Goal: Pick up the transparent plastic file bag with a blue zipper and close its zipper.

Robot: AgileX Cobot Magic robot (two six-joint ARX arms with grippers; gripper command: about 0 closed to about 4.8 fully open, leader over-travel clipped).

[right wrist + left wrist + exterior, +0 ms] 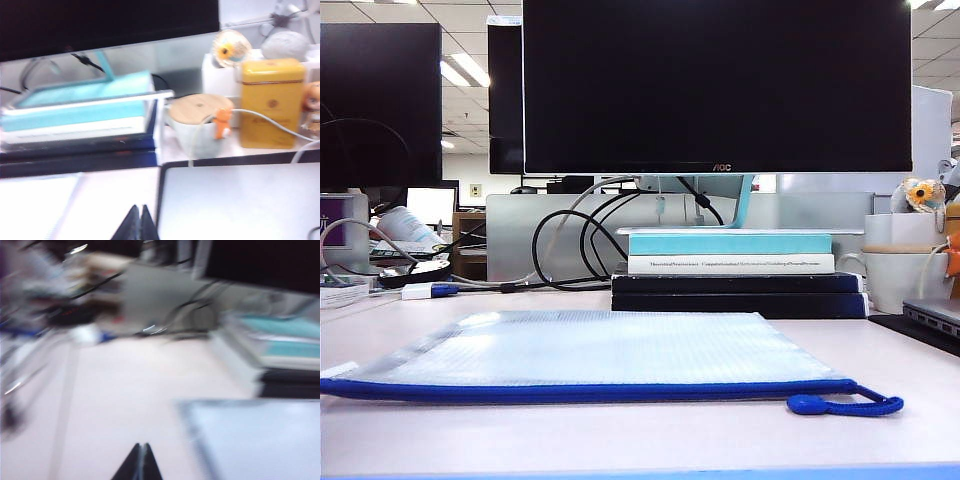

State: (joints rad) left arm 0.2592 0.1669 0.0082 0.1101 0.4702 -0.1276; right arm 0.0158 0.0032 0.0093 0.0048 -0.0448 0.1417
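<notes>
The file bag (pixel 600 350) lay flat on the tabletop (pixel 620 440), its long axis running left to right across the exterior view, with the blue zipper (pixel 590 390) along the near edge and the slider and cord pull (pixel 845 404) at the right end. Neither arm showed in that view. The left tool (pixel 140 462) was closed and empty, hovering with a corner of the bag just ahead and to one side. The right tool (pixel 140 224) was likewise closed and empty, over the gap between the bag and a laptop (pixel 240 200). Judged from the slider's side, the right arm seemed nearer the pull.
</notes>
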